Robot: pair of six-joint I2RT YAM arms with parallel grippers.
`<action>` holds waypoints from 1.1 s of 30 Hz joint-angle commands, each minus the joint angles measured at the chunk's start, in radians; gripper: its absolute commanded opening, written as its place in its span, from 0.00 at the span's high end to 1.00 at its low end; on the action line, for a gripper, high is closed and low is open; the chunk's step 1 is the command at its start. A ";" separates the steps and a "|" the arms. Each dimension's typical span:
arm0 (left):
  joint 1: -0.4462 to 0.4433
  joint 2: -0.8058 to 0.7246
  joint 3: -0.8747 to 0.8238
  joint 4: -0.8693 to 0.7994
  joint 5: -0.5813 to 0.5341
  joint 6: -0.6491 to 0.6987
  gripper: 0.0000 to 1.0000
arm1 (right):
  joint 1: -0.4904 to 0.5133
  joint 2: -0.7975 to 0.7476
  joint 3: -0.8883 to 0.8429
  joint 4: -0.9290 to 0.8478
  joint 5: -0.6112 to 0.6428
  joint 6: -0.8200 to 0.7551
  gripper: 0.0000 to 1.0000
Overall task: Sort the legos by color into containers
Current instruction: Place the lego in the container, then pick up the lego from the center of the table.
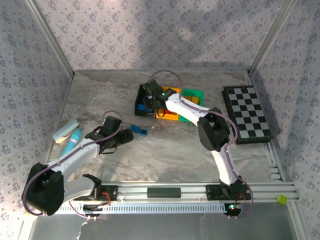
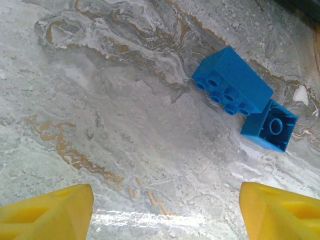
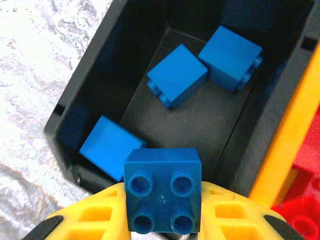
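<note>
Right fingers (image 3: 95, 220) pinch a blue brick (image 3: 162, 175) above the near end of the black bin (image 3: 75, 100), which holds three blue bricks (image 3: 177, 75). Released here, it may strike the rim and tumble out. Left fingers (image 2: 45, 210) hover spread over open worktop (image 2: 125, 125), with two loose blue bricks (image 2: 232, 82) near.

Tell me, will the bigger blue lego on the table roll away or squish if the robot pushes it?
Probably neither. The bigger blue lego has flat sides and sharp corners, so it should slide, not roll. It looks like hard plastic, so likely stiff. The table looks smooth, so it may skid and could nudge the smaller blue lego beside it.
</note>
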 commanded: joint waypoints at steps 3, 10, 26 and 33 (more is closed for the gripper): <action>0.004 -0.019 -0.017 -0.011 0.024 0.004 0.24 | -0.002 0.142 0.272 -0.206 0.069 -0.076 0.69; 0.004 -0.002 0.025 -0.025 0.022 0.006 0.23 | 0.008 0.082 0.230 -0.188 0.062 -0.084 0.45; 0.003 0.288 0.277 -0.065 0.037 -0.047 0.26 | 0.067 -0.415 -0.491 0.061 0.088 -0.078 0.41; -0.001 0.415 0.356 -0.072 0.032 -0.204 0.28 | 0.111 -0.548 -0.646 0.089 0.198 -0.103 0.41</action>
